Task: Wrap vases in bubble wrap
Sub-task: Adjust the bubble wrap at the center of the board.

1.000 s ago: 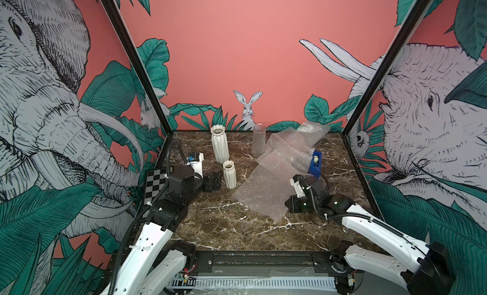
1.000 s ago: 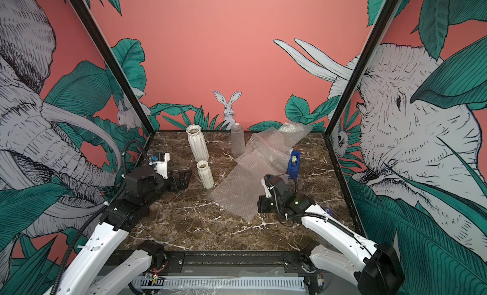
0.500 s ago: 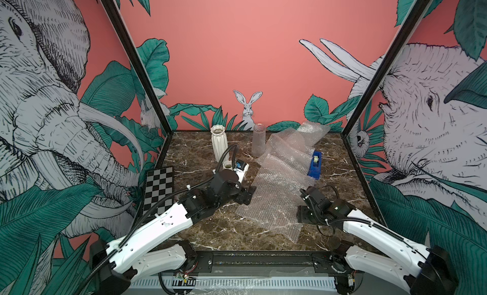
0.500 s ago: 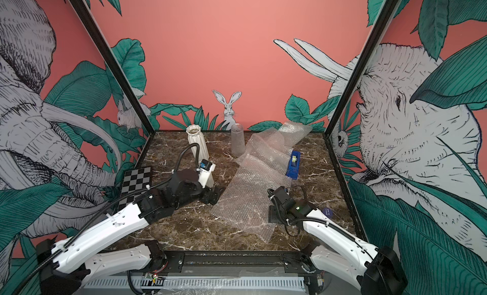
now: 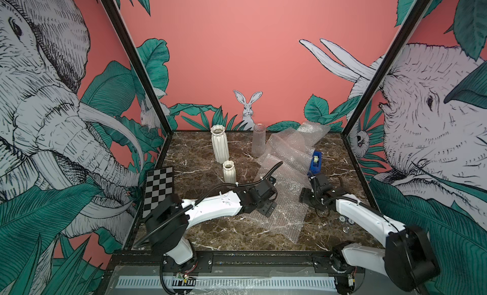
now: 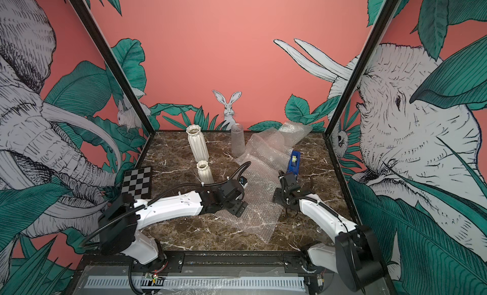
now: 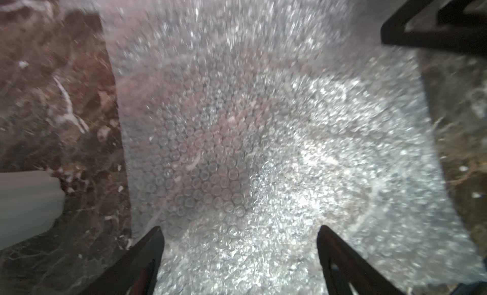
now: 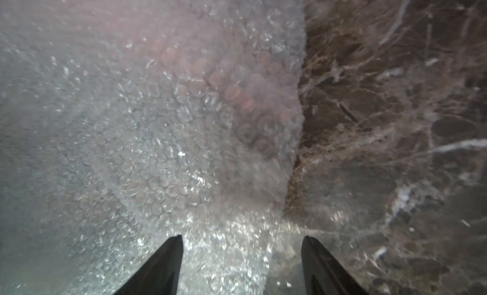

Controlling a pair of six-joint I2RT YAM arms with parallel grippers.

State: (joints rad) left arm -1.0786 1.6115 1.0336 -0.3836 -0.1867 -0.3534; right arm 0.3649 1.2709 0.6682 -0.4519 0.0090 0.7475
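As the left gripper [image 7: 240,227] and the right gripper [image 8: 242,237] hang low over the near sheet of bubble wrap [image 5: 287,199], the step in hand seems to be spreading it flat. The left jaws are released above the sheet's left part. The right jaws, also released, hold nothing at its right edge. Three vases stand bare beyond, toward the far left: tall ribbed vase [image 5: 220,146], short ribbed vase [image 5: 229,172], glass vase [image 5: 258,141]. Next, I think, one must be fetched and laid on the sheet.
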